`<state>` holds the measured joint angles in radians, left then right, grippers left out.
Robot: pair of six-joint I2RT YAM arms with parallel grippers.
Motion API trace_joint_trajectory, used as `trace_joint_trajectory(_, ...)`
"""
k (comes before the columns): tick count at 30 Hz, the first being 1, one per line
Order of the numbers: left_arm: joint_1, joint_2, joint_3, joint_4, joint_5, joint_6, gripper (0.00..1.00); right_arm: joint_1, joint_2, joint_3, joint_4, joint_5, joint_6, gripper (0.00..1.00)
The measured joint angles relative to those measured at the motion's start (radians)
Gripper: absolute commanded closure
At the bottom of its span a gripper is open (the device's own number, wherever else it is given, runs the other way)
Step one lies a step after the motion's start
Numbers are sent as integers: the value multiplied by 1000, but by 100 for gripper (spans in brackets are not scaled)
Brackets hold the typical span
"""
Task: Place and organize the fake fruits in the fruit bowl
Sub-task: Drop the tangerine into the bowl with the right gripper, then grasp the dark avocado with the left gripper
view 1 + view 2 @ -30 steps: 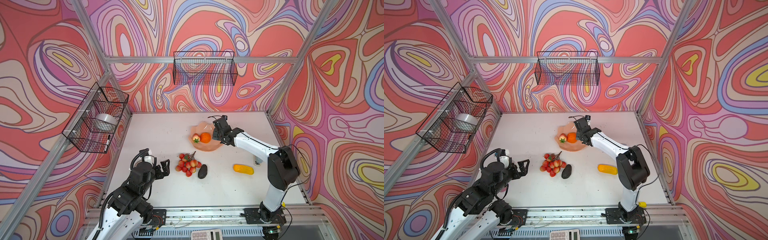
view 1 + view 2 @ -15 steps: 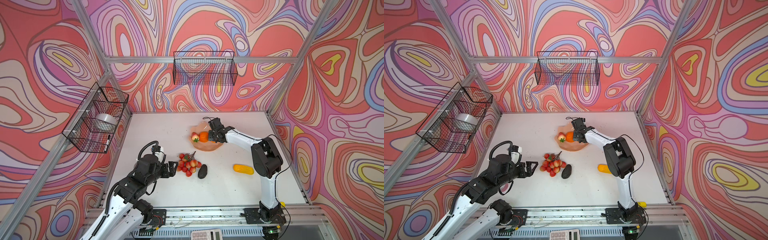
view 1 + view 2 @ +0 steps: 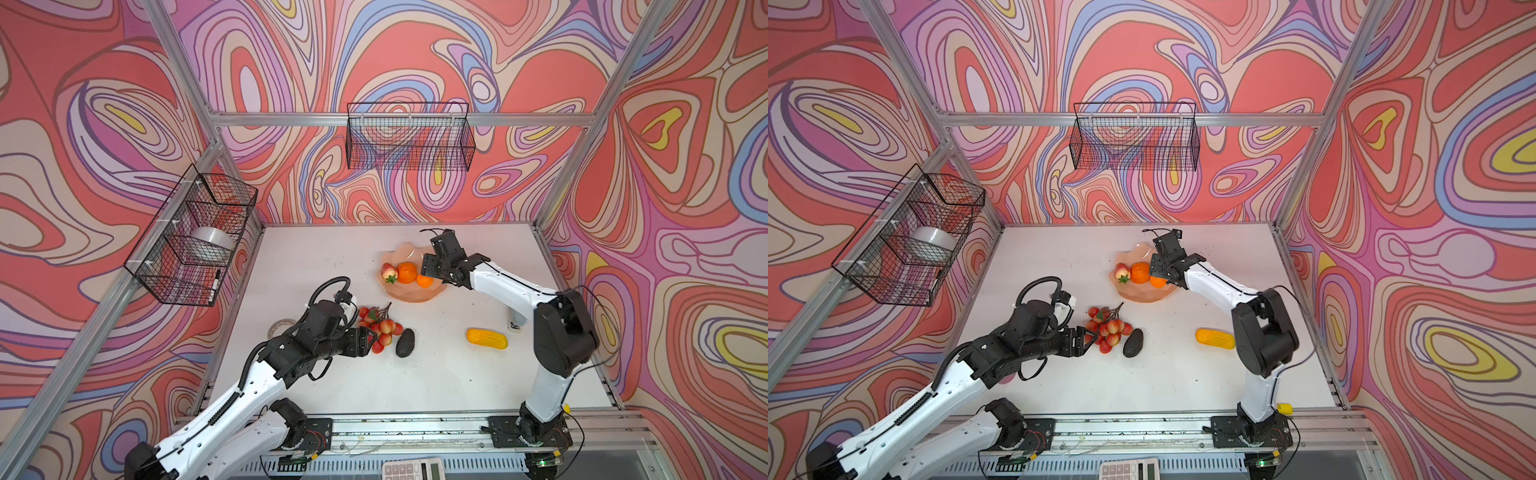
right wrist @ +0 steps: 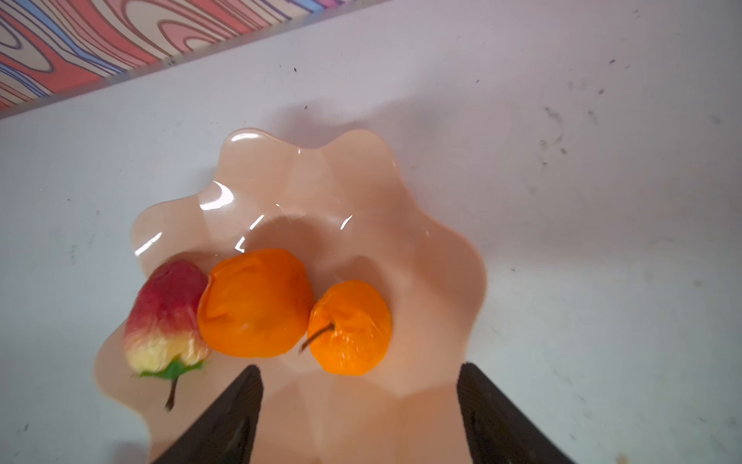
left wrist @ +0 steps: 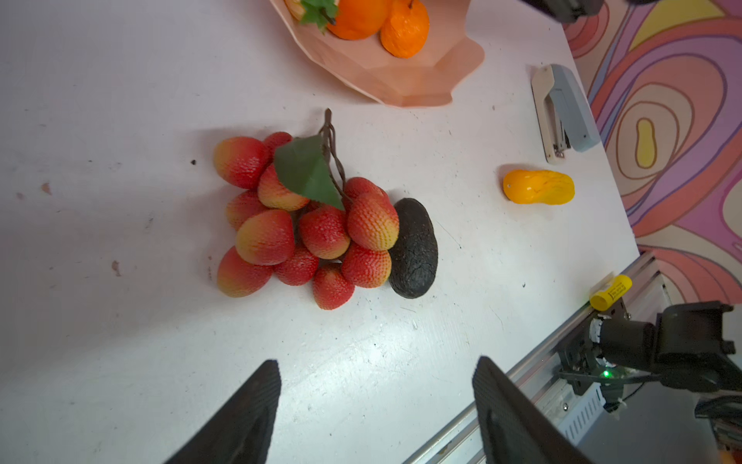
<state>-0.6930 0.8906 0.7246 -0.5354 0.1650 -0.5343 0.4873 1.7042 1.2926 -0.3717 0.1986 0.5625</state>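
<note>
Right wrist view: hovering over shallow peach-pink scalloped plastic bowl point(image 4: 441, 249), holding right jaws apart; left jaws too, facing red-pink plastic berry bunch point(image 5: 305, 225).

Fruit bowl point(image 4: 361, 180) on worktop point(image 4: 602, 201) holds peach point(image 4: 166, 317), large orange point(image 4: 257, 303) and small orange point(image 4: 351, 327) in a touching row; right gripper point(image 4: 359, 373) spread, empty.

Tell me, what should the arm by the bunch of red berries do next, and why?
Probably the left arm should ease forward until its jaws straddle the berry bunch. Its jaws stand open and empty just short of the bunch, which lies on the table, outside the bowl.
</note>
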Motion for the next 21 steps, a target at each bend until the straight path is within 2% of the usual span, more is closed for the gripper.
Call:
trace_joint_trajectory(5,-165,153,67,21,-67,11,28,-2,-404,-377,230,-32,43,7)
trace_joint_trajectory(9,-229,291,117,21,-106,8,29,-2,-576,-574,282,-34,62,3)
trace_joint_trajectory(13,-237,401,154,24,-123,7,28,-2,-650,-647,258,-32,70,2)
trace_joint_trajectory(21,-238,622,325,19,-137,12,27,-2,-736,-654,199,-25,84,3)
